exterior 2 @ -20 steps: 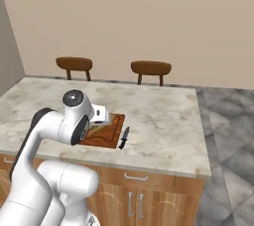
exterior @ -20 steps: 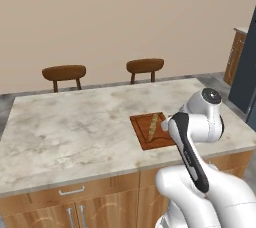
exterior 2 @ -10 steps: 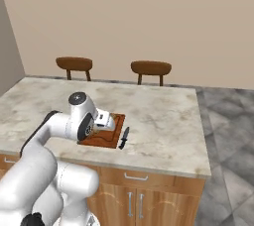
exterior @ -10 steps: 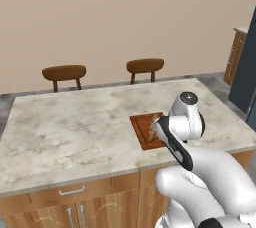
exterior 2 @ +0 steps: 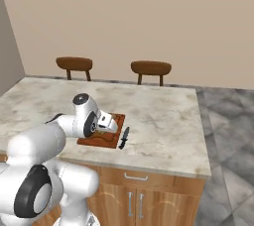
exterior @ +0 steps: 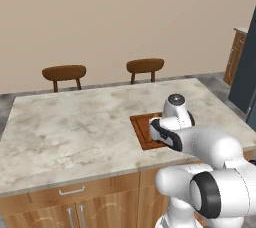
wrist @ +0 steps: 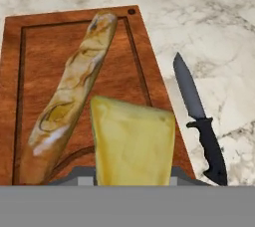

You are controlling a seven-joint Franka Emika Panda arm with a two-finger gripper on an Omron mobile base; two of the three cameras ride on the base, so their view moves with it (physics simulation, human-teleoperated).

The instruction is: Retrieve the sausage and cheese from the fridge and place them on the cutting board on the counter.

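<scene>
**Cheese held over the board**

Beige walls and two brown chairs [exterior: 63, 72] stood behind the counter [exterior: 75, 127], whose marbled top filled the middle of both base views. Near the counter's front edge lay the cutting board [wrist: 45, 47], reddish-brown with a groove round its rim. On it, in the hand view, a long pale baguette [wrist: 74, 91] ran from lower left up to the top centre. Just right of the board, on the stone, lay a black-handled knife [wrist: 199, 121], its blade pointing to the top of the frame. The gripper [exterior 2: 106, 123] hung close over the board, its jaws closed on the cheese [wrist: 133, 144], a pale yellow wedge at the bottom centre of the hand view. At the right edge of the left base view rose the dark fridge [exterior: 245, 72].
</scene>
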